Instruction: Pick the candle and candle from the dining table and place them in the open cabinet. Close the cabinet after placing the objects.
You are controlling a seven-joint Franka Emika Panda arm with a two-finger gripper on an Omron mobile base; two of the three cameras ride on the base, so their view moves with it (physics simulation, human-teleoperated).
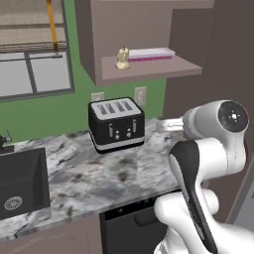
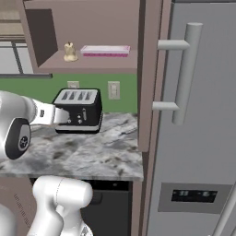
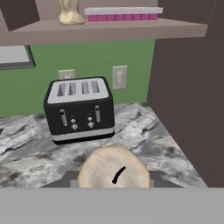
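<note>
The mauve-brown cabinet [image 1: 149, 69] [image 2: 92, 62] [image 3: 109, 30] hangs open above the counter. A cream candle [image 1: 122, 58] [image 2: 70, 51] [image 3: 70, 13] stands at the left of its shelf. In the hand view, the round tan top of a second candle [image 3: 114, 173], with a dark wick, sits between my dark fingertips. My gripper [image 3: 114, 183] is shut on it, low over the counter in front of the toaster and below the shelf. In the right base view my hand reaches in from the left towards the toaster. The dining table is out of view.
A black toaster [image 1: 116, 124] [image 2: 78, 109] [image 3: 79, 109] stands on the marbled counter [image 1: 99, 178] under the shelf. A pink-and-white box [image 1: 151, 53] [image 2: 105, 50] lies on the shelf right of the cream candle. A black sink [image 1: 20, 183] lies left. A grey fridge [image 2: 198, 138] and a mauve panel [image 3: 188, 87] close the right side.
</note>
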